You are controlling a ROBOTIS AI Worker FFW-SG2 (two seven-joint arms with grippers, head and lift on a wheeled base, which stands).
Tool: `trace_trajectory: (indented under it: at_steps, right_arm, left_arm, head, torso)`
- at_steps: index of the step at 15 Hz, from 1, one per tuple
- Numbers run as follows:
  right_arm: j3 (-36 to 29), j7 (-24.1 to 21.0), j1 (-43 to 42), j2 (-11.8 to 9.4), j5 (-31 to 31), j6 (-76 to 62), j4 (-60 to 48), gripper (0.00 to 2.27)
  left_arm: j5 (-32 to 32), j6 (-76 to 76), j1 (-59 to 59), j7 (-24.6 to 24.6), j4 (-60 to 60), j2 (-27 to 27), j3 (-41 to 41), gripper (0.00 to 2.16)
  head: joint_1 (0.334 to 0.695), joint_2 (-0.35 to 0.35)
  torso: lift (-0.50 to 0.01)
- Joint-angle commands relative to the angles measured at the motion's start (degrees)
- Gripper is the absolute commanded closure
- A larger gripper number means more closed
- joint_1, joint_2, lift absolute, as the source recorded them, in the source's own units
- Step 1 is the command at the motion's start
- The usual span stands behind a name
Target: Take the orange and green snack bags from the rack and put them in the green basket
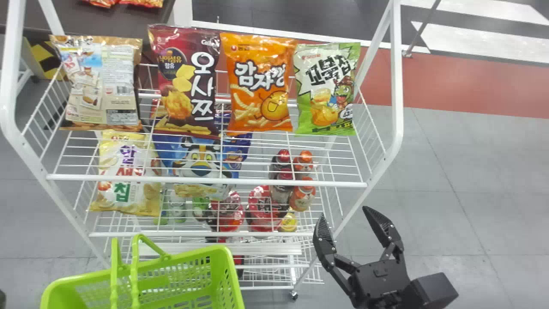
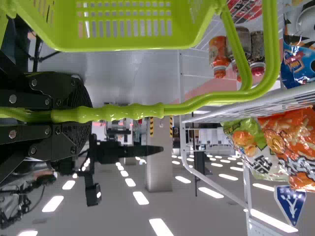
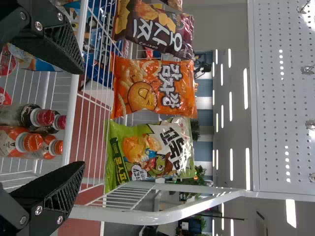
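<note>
Head view puts the orange snack bag (image 1: 261, 83) and the green snack bag (image 1: 328, 90) side by side on the top shelf of the white rack (image 1: 206, 180). Both stand upright with their fronts turned out, which leaves their broad faces easy to reach. The dark red bag (image 1: 184, 81) is on the orange one's other side, while the green one has the end place by the rack's side frame.

The left hand (image 2: 81, 114) is closed round the handle (image 2: 138, 112) of the green basket (image 1: 227, 257), holding it in front of the rack, mouth up. That seems meant to keep the drop short and leave the other arm to do the picking. The right hand (image 1: 344, 212) is empty and spread wide, in front of the rack's right side, a spread that suits something as broad and puffy as these bags.

Neither bag is in the basket, so the job looks to be at its start. The next move calls for a reach up over the shelf's front rail. A loose pinch could let a bag slip, and a wide one could catch its neighbour or the frame.
</note>
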Motion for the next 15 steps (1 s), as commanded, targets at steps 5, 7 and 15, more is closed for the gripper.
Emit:
trace_trajectory:
  at_steps: [5, 7, 15]
  right_arm:
    - [0.47, 0.00, -0.64, 0.08, 0.56, 0.10, 0.34, 0.17]
    - [0.38, 0.00, -2.58, 0.35, 0.56, 2.03, -0.10, 0.17]
    - [1.08, 0.26, -14.88, 1.75, 0.82, 15.04, -0.63, 0.17]
  left_arm:
    - [-0.48, 1.89, -0.80, 0.17, -0.30, -0.22, -0.50, 2.15]
    - [-0.74, 1.89, -0.54, -0.19, -0.48, -0.22, -0.59, 2.15]
    - [-3.38, 1.89, 0.78, 0.61, -3.73, -0.31, -2.53, 2.15]
  head:
    - [0.695, -0.159]
    - [0.695, -0.160]
    - [0.695, -0.140]
  torso:
    - [0.000]
    - [0.000]
    - [0.000]
